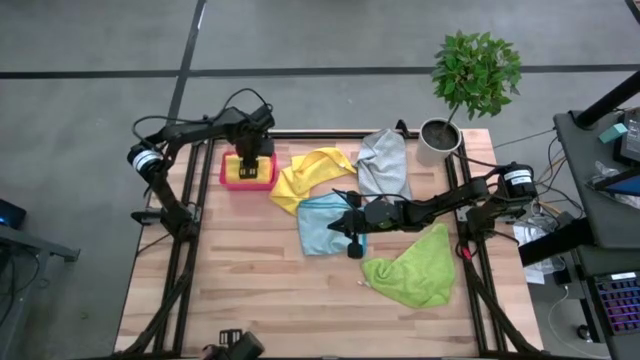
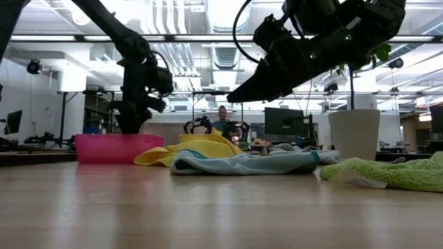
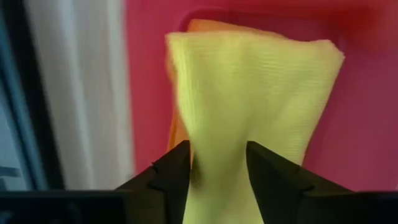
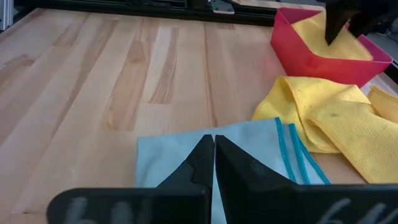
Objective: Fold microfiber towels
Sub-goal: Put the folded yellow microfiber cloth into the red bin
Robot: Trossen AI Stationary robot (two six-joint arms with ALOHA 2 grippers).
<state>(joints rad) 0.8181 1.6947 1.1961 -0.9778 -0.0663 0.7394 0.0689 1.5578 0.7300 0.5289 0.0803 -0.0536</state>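
Pink-red plastic forms the bin (image 1: 229, 178) at the far left of the wooden worktop (image 1: 250, 290), and the left pincer (image 1: 250, 163) reaches straight down into it. In the left wrist view its two dark fingers (image 3: 171, 171) stand apart on either side of a folded yellow towel (image 3: 249, 93) that lies in the bin; they flank the cloth rather than pinch it, so the pincer reads as released.

Just right of the bin, a second yellow towel (image 1: 310, 175) lies crumpled on the worktop. Its near edge meets the light blue towel (image 1: 322, 222), which is spread fairly flat near the middle. Beyond the blue one, toward the far edge, the grey towel (image 1: 385, 165) lies bunched beside a white pot (image 1: 438, 140) holding a small green plant (image 1: 478, 70).

The right arm stretches in from the right, and the right pincer (image 1: 342, 226) hangs over the blue towel. In the right wrist view its fingers (image 4: 199, 165) are pressed together, clenched with nothing between them.

Farthest right and nearer the front, the lime green towel (image 1: 415, 270) lies rumpled.

Across the room a person sits at a desk.
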